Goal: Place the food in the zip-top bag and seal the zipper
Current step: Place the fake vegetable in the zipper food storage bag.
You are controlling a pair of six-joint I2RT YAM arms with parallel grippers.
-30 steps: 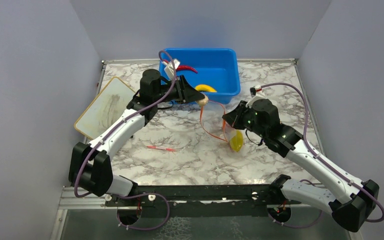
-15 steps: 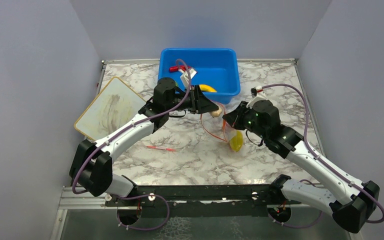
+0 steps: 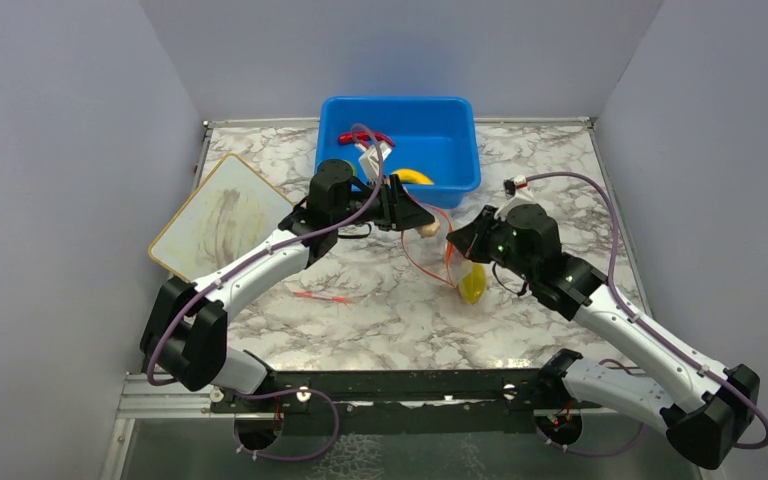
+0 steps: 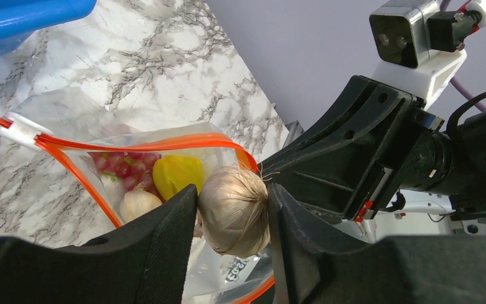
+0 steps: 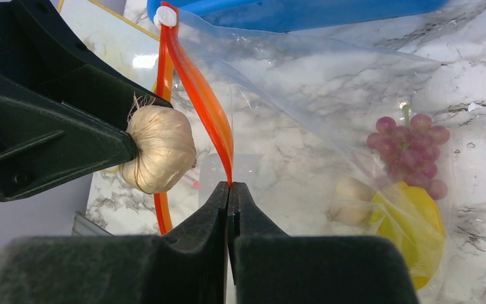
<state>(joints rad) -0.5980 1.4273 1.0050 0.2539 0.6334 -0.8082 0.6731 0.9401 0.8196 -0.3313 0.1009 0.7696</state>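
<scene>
We see the left gripper clamped on a garlic bulb at the zip-top bag's mouth, mid-frame in the top view. The right gripper is pinched tight on the zipper, holding it up. In the right wrist view the bulb sits just left of the strip, and the pouch, holding grapes and starfruit, stretches right.

The left arm stretched forward and to the right, forearm low and nearly straight, wrist pointing at the other arm. The left jaws held a garlic bulb between them. The right arm angled in toward the left with its elbow bent. The right jaws were pressed fully together, pinching the zipper.
</scene>
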